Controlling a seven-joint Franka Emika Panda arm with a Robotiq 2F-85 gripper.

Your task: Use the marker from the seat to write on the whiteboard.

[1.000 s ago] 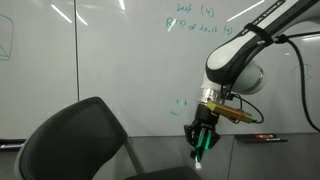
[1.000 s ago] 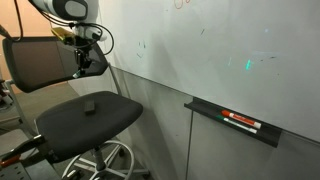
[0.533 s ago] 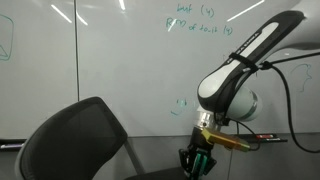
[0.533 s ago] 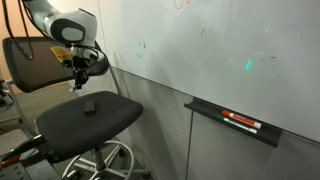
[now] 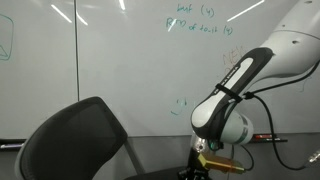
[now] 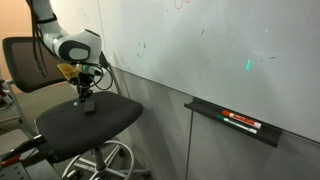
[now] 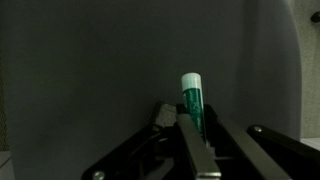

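- The gripper (image 7: 200, 128) was clenched on the marker (image 7: 192, 103), a slim teal stick with a white end that stuck out beyond the fingertips toward the dark cushion.
- In the wrist view a small grey piece (image 7: 163, 115) sat just beside the marker; I could not tell what it was.
- The gripper (image 6: 84, 97) hung low over the seat (image 6: 60, 128), pointing straight down near the back of the cushion. Whether the marker's tip touched the fabric I could not tell.
- A small dark lump (image 6: 91, 109) lay on the cushion just beside the gripper.
- The black backrest (image 5: 75, 140) curved up behind the cushion and stood left of the gripper in an exterior view.
- The arm (image 5: 240, 95) bent sharply down, its white elbow high and its wrist close to the seat.
- Further along the wall a dark tray (image 6: 205, 111) stuck out below the board, with a red pen and a white one lying in it, well apart from the seat.
- Behind everything stood the whiteboard (image 5: 110, 70), glossy and wide, with teal handwriting (image 5: 198, 27) near its top and a small teal doodle (image 5: 180, 103) lower down.
- Faint orange scribbles (image 6: 184, 4) showed at the board's upper edge in an exterior view.
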